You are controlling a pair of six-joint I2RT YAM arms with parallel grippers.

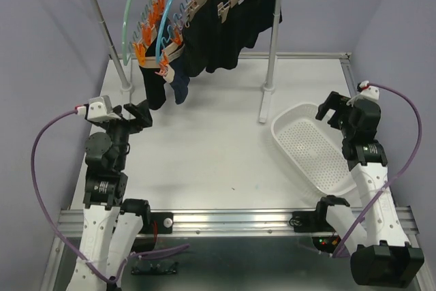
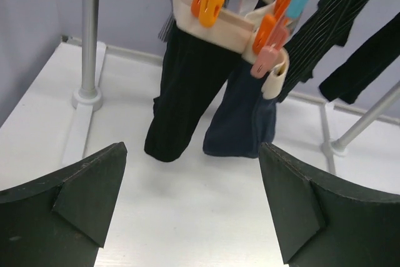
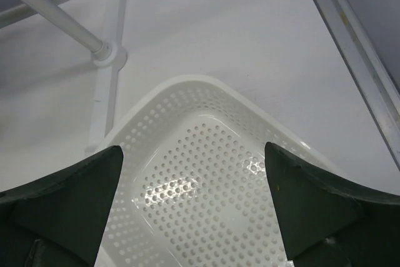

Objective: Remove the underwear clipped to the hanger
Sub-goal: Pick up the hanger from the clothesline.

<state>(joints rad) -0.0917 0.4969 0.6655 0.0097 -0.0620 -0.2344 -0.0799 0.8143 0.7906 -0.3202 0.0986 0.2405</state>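
Pale lilac-grey walls [image 1: 48,25] closed the scene in on the left, back and right, all plain and matte. There in the middle lay the white table [image 1: 204,155], with a raised white lip [image 1: 306,54] running along its far edge against the back wall. A stand rose from the tabletop: one grey metal pole [image 1: 103,25] slanted up at the left and a second pole [image 1: 273,52] stood at the right. The left one was planted in a round white foot [image 2: 87,97] on a flat white base bar [image 2: 75,136]. Along the near edge ran a slotted aluminium rail [image 1: 231,221]. The light was soft and even, and only faint grey shadows fell beside the bars.
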